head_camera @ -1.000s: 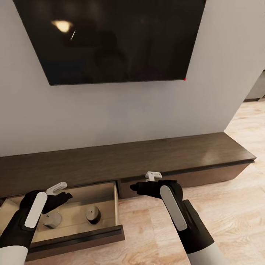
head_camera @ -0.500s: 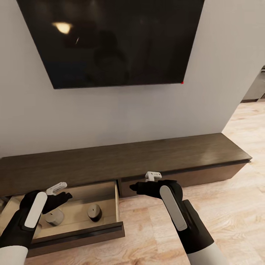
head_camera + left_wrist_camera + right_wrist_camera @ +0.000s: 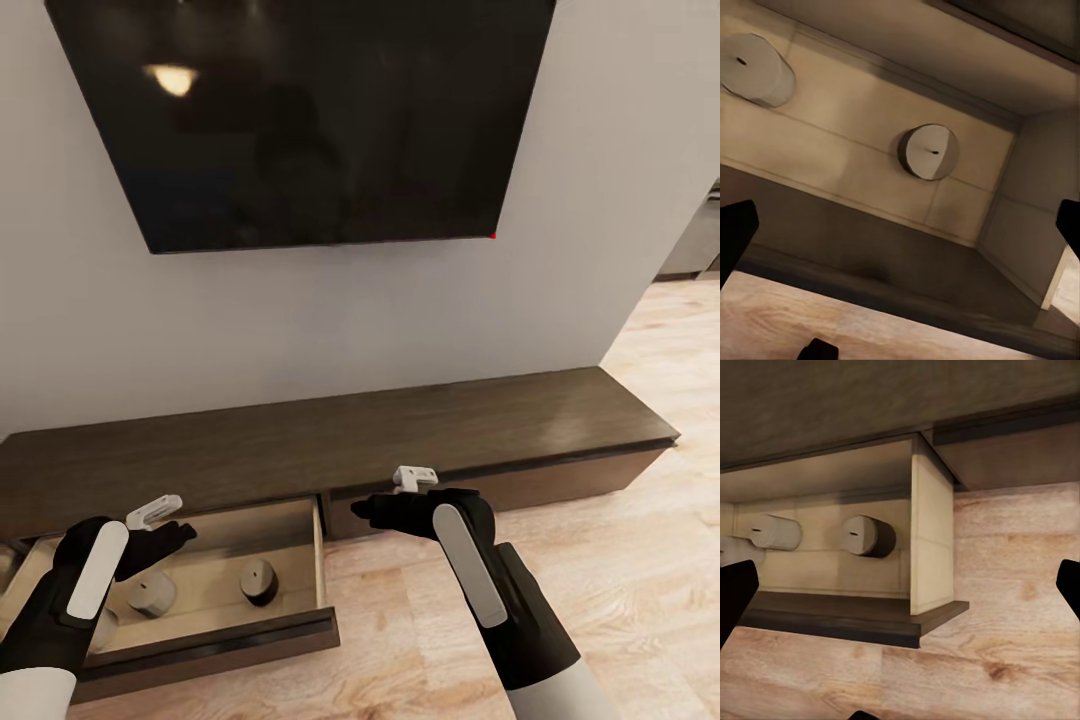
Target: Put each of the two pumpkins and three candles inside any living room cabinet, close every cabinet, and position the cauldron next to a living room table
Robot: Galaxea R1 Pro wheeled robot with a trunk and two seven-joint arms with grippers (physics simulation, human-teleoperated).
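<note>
The cabinet [image 3: 400, 430] runs long and low along the wall under a dark screen. Its left drawer [image 3: 318, 560] is pulled out, showing a beige inside. Three candles lie in it [image 3: 258, 580] [image 3: 150, 597]; two also show in the left wrist view [image 3: 930, 152] [image 3: 757, 69] and all three in the right wrist view [image 3: 866, 536] [image 3: 776, 532]. My left gripper [image 3: 160, 525] hangs open above the drawer's near left part. Over the floor in front of the shut right drawer front, my right gripper [image 3: 388, 498] is open and holds nothing. The pumpkins and the cauldron are out of view.
A large dark screen [image 3: 310, 110] hangs on the white wall above the cabinet. Light wooden floor [image 3: 600, 580] spreads in front and to the right. The open drawer's dark front [image 3: 210, 650] juts out over the floor near my left arm.
The whole picture has shrunk a little, so the camera has drawn back slightly. Both grippers keep their places and stay open; the candles lie where they were.
</note>
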